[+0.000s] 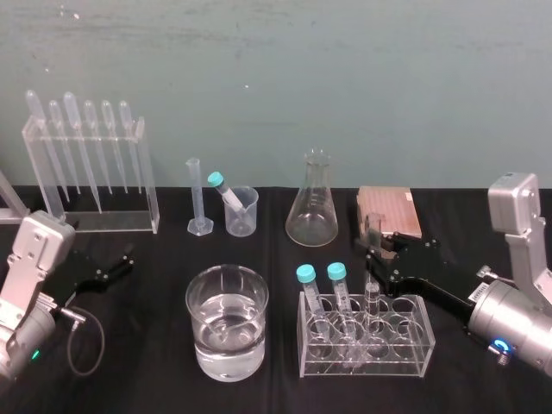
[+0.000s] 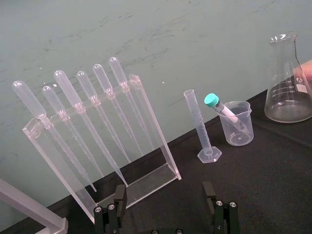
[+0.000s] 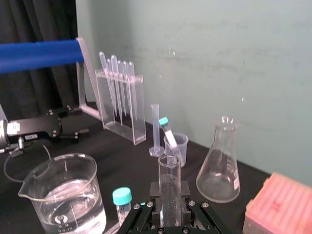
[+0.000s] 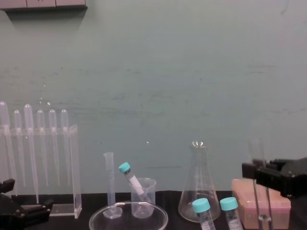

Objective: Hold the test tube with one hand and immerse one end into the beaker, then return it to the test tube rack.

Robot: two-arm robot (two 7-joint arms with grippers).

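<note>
Head view: your right gripper (image 1: 379, 259) extended from the right over the back row of the clear test tube rack (image 1: 414, 345). There the uncapped test tube (image 1: 373, 302) stood upright just beside two teal-capped tubes (image 1: 335, 276). The water-filled beaker (image 1: 200, 332) sat just left of the rack, and your left gripper (image 1: 108, 269) lay low at the left of the black table (image 1: 155, 379), well apart from both. Left wrist view: your left gripper (image 2: 164, 195) had its fingers spread wide with nothing between them, facing the pipette stand (image 2: 146, 112). Right wrist view: your right gripper (image 3: 169, 209) was drawn in narrowly about the test tube (image 3: 169, 175), whose open rim rose above the fingers, with the beaker (image 3: 68, 195) standing near. Chest view: your right gripper (image 4: 259, 173) showed at the lower right, and the test tube (image 4: 262, 203) ran faintly downward past it in front of a pinkish block (image 4: 280, 201). Whether the tube's foot touched the rack floor could not be told.
</note>
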